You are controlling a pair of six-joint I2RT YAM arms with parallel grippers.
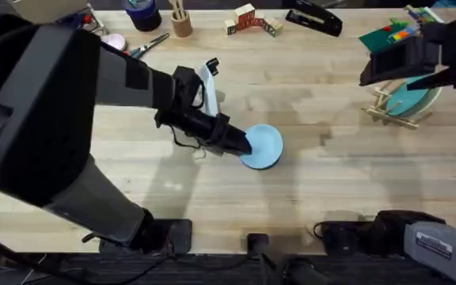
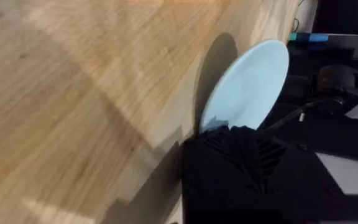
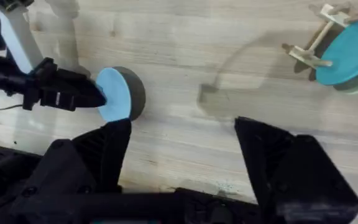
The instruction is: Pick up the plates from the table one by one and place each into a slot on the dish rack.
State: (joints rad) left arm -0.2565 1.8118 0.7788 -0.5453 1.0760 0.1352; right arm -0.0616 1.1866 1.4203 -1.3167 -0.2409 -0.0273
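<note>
Just ahead of your left gripper (image 1: pixel 248 146), clamped on its rim, the blue plate (image 1: pixel 263 146) holds still while your right gripper (image 3: pixel 182 146), spread wide, waits beside the rack (image 1: pixel 394 109) holding the teal plate (image 1: pixel 412 99).

The left arm reaches from its near-left base across to mid-table, its gripper (image 1: pixel 244 146) clamped on something at its tip. The right arm rises at the far right, its gripper (image 3: pixel 182 134) spread wide, nothing between its fingers.
</note>
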